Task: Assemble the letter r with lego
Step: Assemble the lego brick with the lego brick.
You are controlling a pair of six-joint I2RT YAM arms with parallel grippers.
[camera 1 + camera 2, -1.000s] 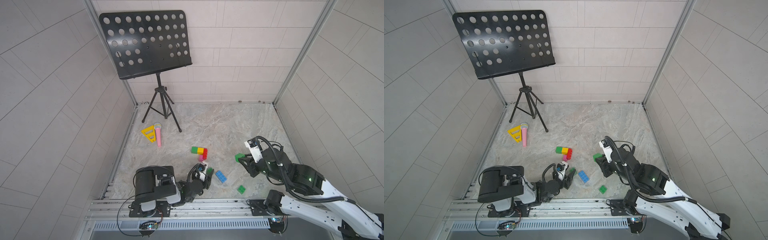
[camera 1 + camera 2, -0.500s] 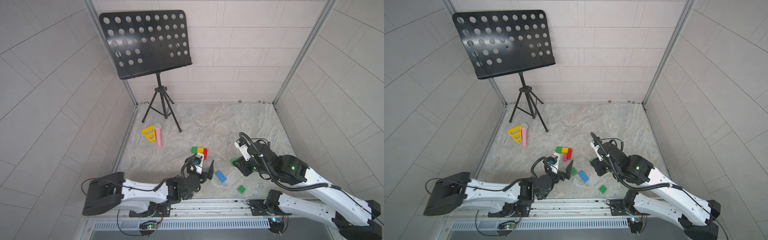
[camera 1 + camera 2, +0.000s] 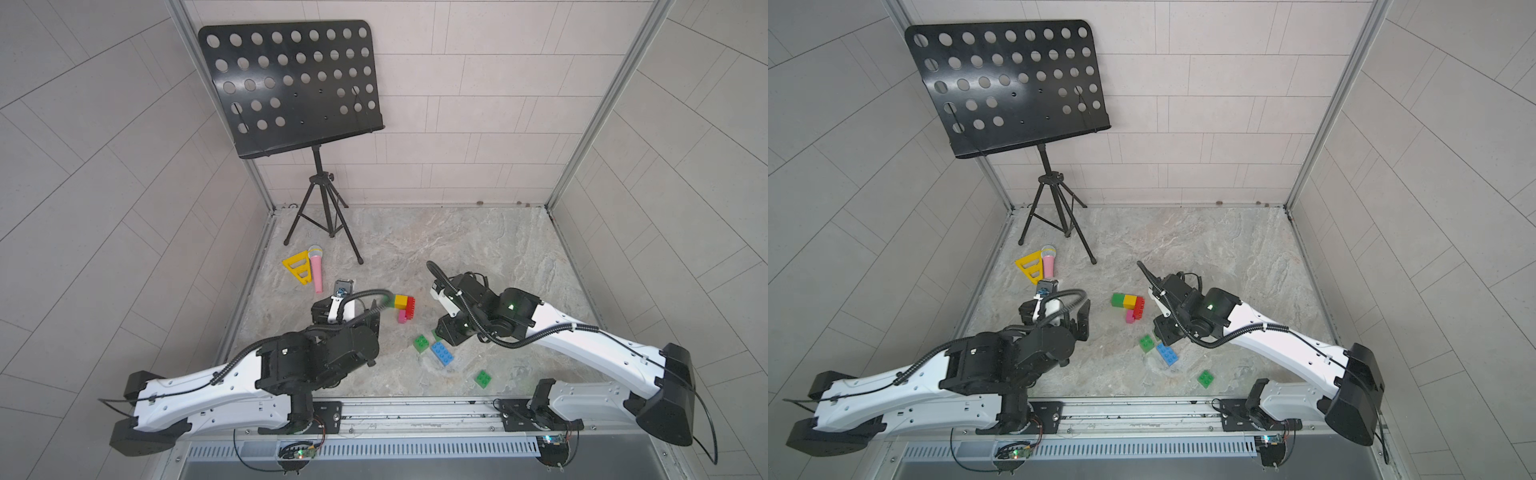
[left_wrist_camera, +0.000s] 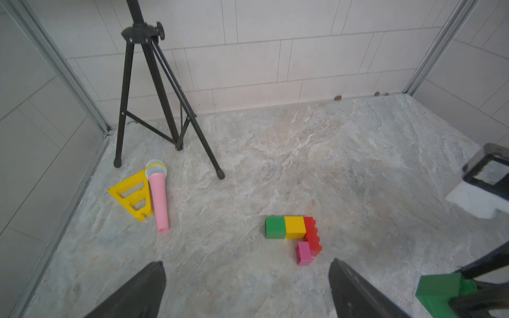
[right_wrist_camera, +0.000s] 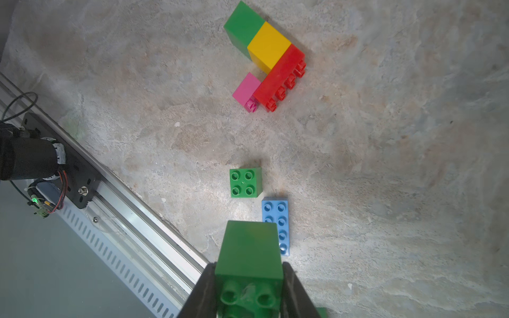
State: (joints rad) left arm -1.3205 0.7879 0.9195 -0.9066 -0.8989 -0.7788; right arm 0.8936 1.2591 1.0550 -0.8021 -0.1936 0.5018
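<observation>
Over by the blue brick (image 5: 275, 223), the right gripper (image 5: 249, 291) is clamped on a square green brick (image 5: 249, 247), sides pinched leaving an end free, probably to join the green-yellow-red-pink piece (image 4: 292, 228) lying flat. Meanwhile the left gripper (image 4: 246, 264) gapes wide, empty.

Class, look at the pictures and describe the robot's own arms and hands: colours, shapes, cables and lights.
Both the left arm and right arm have smooth white shells with bulky black joints. A ribbed black cable loops along each. A green light glows on the right arm. The left hand and right hand each have two tapered black fingers.
</observation>
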